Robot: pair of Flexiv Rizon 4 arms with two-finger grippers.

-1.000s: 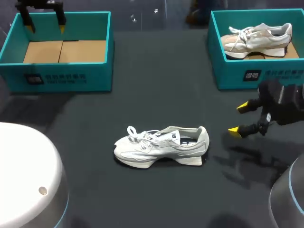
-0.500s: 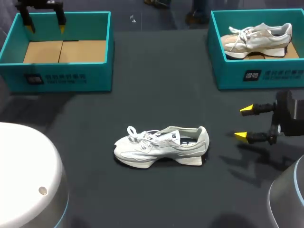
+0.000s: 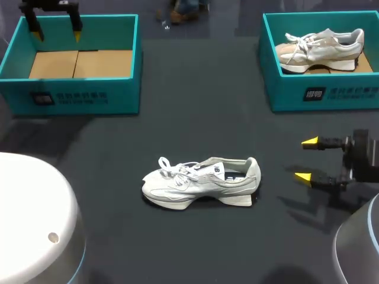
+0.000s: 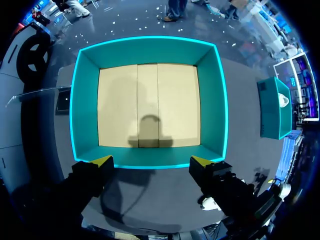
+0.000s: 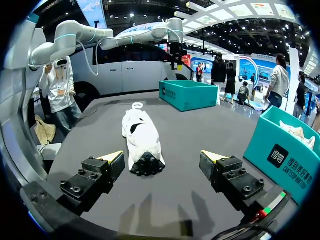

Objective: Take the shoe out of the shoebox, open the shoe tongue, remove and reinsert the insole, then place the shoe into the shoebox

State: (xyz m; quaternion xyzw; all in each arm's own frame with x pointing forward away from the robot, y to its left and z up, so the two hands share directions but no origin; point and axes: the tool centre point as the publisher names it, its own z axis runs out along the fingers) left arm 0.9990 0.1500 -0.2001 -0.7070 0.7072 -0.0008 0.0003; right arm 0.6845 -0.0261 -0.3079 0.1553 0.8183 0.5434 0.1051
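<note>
Left wrist view. My gripper [image 4: 151,161] hangs above the teal shoebox [image 4: 212,100], looking straight down into it. My two yellow-tipped fingers [image 4: 102,161] stand wide apart over the box's nearest wall, one towards each of its near corners. The box floor is plain cardboard [image 4: 115,105], crossed by two flap seams and carrying the gripper's shadow [image 4: 150,130] against the nearest wall. The box stands on a dark table [image 4: 240,130]. A second teal box [image 4: 274,107] sits well apart from it, beyond one side wall.
</note>
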